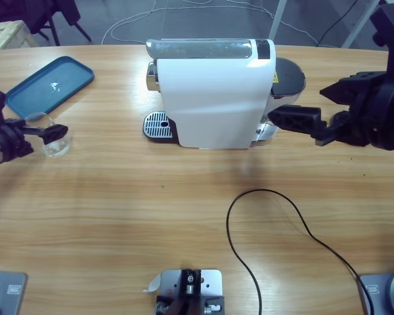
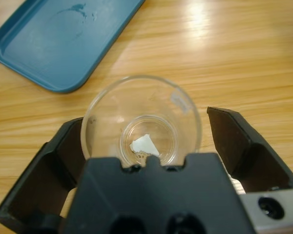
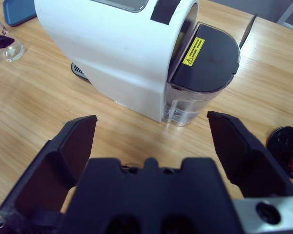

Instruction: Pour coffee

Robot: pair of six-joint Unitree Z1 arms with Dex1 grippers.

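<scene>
A clear glass cup (image 1: 54, 136) (image 2: 141, 131) stands on the wooden table just right of the blue tray (image 1: 49, 85) (image 2: 63, 39). My left gripper (image 1: 43, 131) (image 2: 144, 122) is open, one jaw on each side of the cup, the right jaw a little clear of the glass. The white coffee machine (image 1: 213, 95) (image 3: 112, 53) stands at the table's middle, its round drip grille (image 1: 158, 124) on its left. My right gripper (image 1: 302, 105) (image 3: 151, 119) hangs open and empty, facing the machine's water tank (image 1: 285, 82) (image 3: 200, 73).
A black cable (image 1: 276, 223) loops over the table in front of the machine and runs off toward the front right. A wooden crate corner (image 1: 6, 33) shows at the far left, beyond the table.
</scene>
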